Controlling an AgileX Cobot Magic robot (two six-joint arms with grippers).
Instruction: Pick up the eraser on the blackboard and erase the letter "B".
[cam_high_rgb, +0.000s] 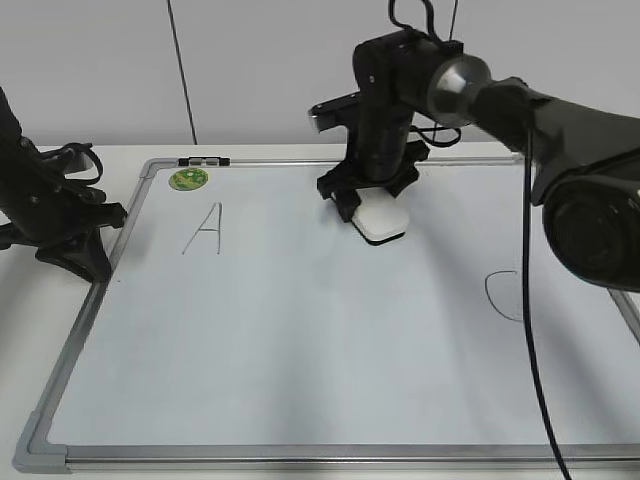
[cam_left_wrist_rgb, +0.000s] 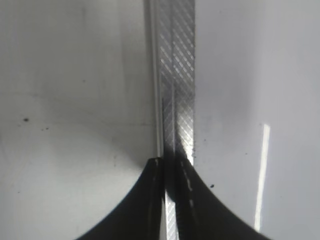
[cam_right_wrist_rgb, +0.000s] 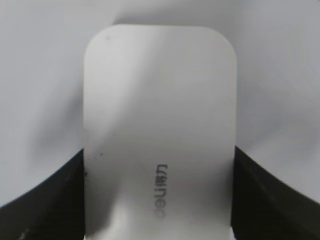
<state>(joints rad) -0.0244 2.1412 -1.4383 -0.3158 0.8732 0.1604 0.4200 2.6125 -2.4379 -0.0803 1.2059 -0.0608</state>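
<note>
The blackboard (cam_high_rgb: 300, 350) is a pale whiteboard with a silver frame that fills the table. My right gripper (cam_high_rgb: 372, 205) is shut on the white eraser (cam_high_rgb: 382, 222) and holds it flat on the board at the upper middle. In the right wrist view the eraser (cam_right_wrist_rgb: 160, 100) sits between both black fingers (cam_right_wrist_rgb: 159, 152) over bare board (cam_right_wrist_rgb: 40, 60). The letter "B" does not show; the board under the eraser and gripper is hidden. My left gripper (cam_high_rgb: 90, 258) rests shut at the board's left frame (cam_left_wrist_rgb: 177, 75), fingertips (cam_left_wrist_rgb: 172, 165) together.
A hand-drawn "A" (cam_high_rgb: 205, 228) stands at the upper left. A "C" (cam_high_rgb: 503, 295) stands at the right. A green round sticker (cam_high_rgb: 187, 179) sits near the top left corner. A black cable (cam_high_rgb: 535, 330) hangs across the right side.
</note>
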